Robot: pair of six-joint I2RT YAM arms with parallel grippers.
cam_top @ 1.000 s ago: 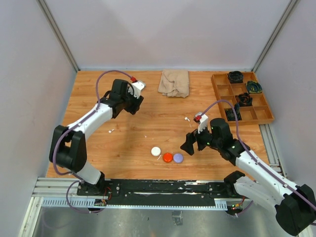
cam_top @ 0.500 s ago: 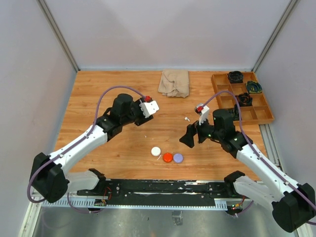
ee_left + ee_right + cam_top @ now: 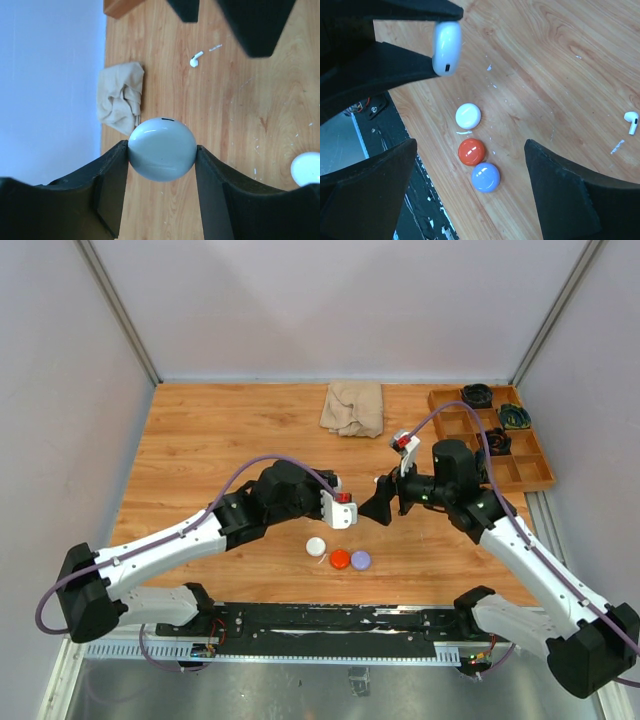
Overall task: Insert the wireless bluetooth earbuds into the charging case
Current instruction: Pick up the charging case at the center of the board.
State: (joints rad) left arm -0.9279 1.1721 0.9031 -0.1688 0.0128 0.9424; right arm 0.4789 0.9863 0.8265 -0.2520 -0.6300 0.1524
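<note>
My left gripper point(image 3: 162, 151) is shut on a pale, rounded charging case point(image 3: 162, 149), held above the table with a finger on each side. The right wrist view shows the same case point(image 3: 446, 47) edge-on between those black fingers. My right gripper point(image 3: 378, 506) stands open just right of the left gripper point(image 3: 340, 512), with nothing between its fingers point(image 3: 555, 190). One white stemmed earbud point(image 3: 196, 59) lies on the wood beyond both grippers, and it sits at the right edge point(image 3: 632, 121) of the right wrist view.
Three round pucks lie in a row near the front: white point(image 3: 316, 547), red point(image 3: 339, 559) and purple point(image 3: 361, 560). A beige cloth point(image 3: 353, 407) lies at the back. A wooden compartment tray point(image 3: 455, 420) with dark items stands back right.
The left arm moved from just left of centre to the table's centre, carrying the case. The right gripper rose and moved a little farther back, and its jaws narrowed slightly.
</note>
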